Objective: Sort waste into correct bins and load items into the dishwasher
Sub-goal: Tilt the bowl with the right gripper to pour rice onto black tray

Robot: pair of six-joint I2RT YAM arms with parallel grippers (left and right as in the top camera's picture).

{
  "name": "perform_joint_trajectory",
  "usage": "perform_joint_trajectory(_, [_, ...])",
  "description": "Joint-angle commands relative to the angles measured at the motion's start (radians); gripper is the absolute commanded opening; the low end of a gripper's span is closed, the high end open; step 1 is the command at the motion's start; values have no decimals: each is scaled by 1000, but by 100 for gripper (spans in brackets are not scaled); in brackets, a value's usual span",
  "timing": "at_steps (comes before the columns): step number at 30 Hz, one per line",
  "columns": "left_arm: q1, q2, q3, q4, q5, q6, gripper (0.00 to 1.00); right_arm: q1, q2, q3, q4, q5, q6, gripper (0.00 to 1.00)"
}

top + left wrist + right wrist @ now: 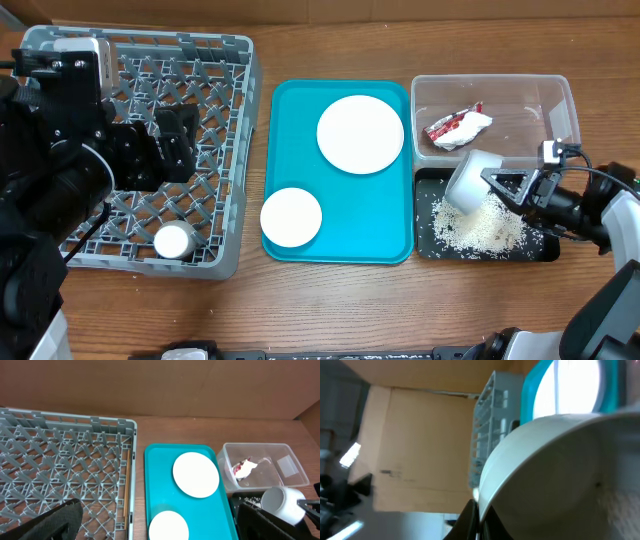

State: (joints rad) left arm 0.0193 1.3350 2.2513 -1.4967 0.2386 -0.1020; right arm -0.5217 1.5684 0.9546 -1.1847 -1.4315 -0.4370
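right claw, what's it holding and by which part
The right claw holds a small pale bowl by its rim, tipped over the black tray.

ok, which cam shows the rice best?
Overhead. The rice shows spread over the black tray, hidden only where the bowl in the right tool overhangs it. Left wrist catches just a few grains at the tray's edge. Right wrist is filled by the bowl; rice not clear there.
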Motion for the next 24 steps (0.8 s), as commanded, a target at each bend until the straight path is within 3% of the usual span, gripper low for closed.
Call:
perform_joint_trajectory(1, [-3,7,2,2,-10,13,100,5,0,0,3,-15,127,4])
perform_joint_trajectory(4, [-3,7,2,2,-10,13,100,17,-8,1,-40,-62,-26,4])
perform_joint_trajectory(6, [-3,7,2,2,-10,13,100,13,-3,1,24,2,106,4])
perform_joint_trajectory(7, [-3,7,2,2,-10,13,100,11,-2,1,5,-58,178,4])
perform_joint_trajectory(8, [-3,7,2,2,-10,13,100,17,-9,2,-26,-135,137,4])
perform_joint_trajectory(11, [-3,7,2,2,-10,13,100,29,-23,11,-11,-72,63,4])
perform_joint_trajectory(13, [-3,7,2,2,-10,13,100,29,-18,11,-1,-34,197,4])
perform_joint_trajectory(16, [-3,7,2,2,-10,13,100,39,-35,11,-42,-53,52,4])
perform_joint_trajectory(19, [-3,7,2,1,-10,13,100,42,-37,11,-24,125,113,4])
perform_joint_trajectory(24, [-3,7,2,2,-10,13,100,124,-112,31,-215,153,-69,4])
